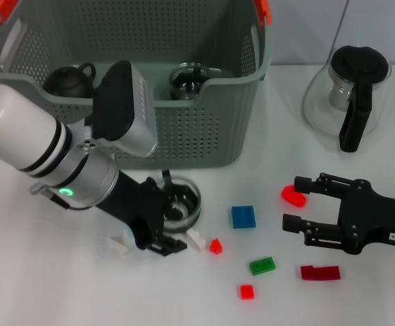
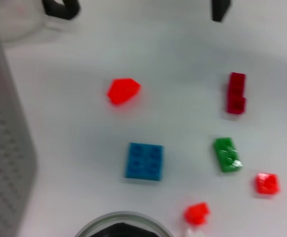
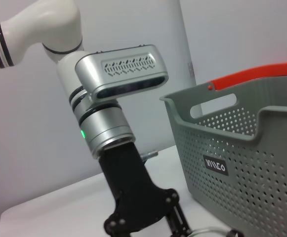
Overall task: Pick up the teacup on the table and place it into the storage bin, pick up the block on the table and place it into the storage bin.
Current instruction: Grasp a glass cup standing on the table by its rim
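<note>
The left pincer (image 1: 162, 231) reached down at the clear glass teacup (image 1: 181, 202) standing on the white tabletop (image 1: 61, 285) just in front of the grey perforated plastic storage bin (image 1: 204, 139); whether it had clenched the rim I could not tell. The blue square block (image 1: 243, 216) lay beside the cup. The right pincer (image 1: 296, 202) rested released near a red block (image 1: 292, 197).

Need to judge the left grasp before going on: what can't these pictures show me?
- Left gripper fingertips: head view, hidden behind its own body and the teacup.
- Teacup: left wrist view, cut off by the edge; only its rim shows.
- Storage bin floor: head view, hidden by its wall.
- Right gripper: open, by a red block.
</note>
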`<act>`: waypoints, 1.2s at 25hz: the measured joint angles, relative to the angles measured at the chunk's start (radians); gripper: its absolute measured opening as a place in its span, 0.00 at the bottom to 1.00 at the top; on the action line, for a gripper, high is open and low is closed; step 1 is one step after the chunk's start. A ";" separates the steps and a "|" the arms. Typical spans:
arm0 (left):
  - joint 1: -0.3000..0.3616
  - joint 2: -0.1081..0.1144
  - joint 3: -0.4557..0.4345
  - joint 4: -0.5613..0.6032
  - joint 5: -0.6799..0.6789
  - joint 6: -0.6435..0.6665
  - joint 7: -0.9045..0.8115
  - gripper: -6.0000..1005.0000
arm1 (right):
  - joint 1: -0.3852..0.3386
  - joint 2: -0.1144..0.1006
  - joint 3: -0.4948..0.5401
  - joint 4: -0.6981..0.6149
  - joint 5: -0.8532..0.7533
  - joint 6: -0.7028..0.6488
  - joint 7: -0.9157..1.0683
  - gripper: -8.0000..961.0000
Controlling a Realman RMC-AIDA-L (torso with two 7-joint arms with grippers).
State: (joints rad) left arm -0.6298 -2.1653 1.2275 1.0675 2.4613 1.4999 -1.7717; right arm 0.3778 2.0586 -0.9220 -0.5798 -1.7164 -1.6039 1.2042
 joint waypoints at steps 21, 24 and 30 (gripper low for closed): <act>0.019 -0.007 0.057 -0.019 0.031 -0.007 -0.053 0.43 | -0.001 0.000 0.000 0.000 0.000 0.001 0.008 0.85; 0.024 -0.006 0.057 -0.011 0.026 0.001 -0.050 0.42 | -0.004 0.000 0.002 0.000 0.000 0.000 0.008 0.85; 0.027 -0.005 0.066 -0.006 0.024 0.004 -0.046 0.37 | -0.004 0.000 0.003 0.000 0.000 0.001 0.008 0.85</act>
State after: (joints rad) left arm -0.6024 -2.1705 1.2938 1.0613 2.4849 1.5044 -1.8180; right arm 0.3740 2.0586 -0.9187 -0.5799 -1.7165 -1.6030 1.2119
